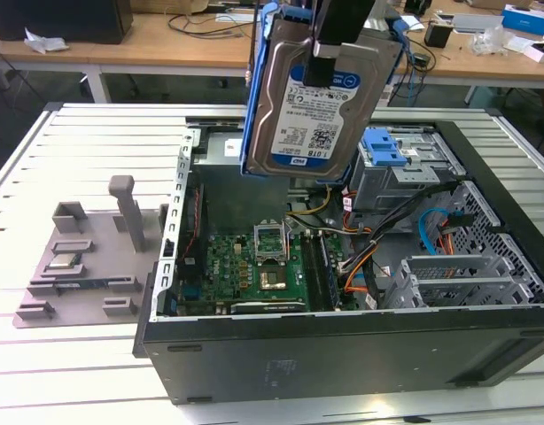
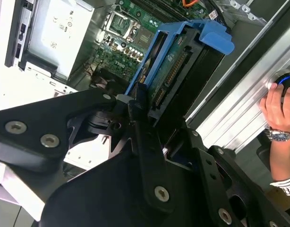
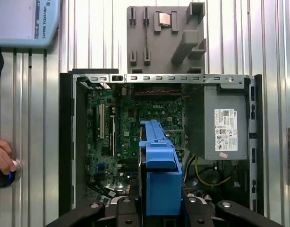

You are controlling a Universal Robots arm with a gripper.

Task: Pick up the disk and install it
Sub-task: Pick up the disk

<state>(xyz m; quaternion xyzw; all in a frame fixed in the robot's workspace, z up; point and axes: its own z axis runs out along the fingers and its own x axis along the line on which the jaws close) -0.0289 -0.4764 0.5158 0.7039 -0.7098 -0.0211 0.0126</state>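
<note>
Spanning the exterior view, a slatted metal table (image 1: 95, 133) carries an open computer case (image 1: 343, 350). A grey fixture plate (image 1: 86, 257) lies just beside the case on the exterior view's left. Inside the case sit a green motherboard (image 1: 254, 266) and a grey power supply (image 3: 223, 123). The disk (image 1: 316, 115) hangs tilted above the case's far part, label showing. The gripper (image 1: 323, 53) is clamped on it, with its fingers (image 2: 142, 137) pressed against the disk's flat faces. A person's hand (image 3: 2, 158) rests on a button on the table.
</note>
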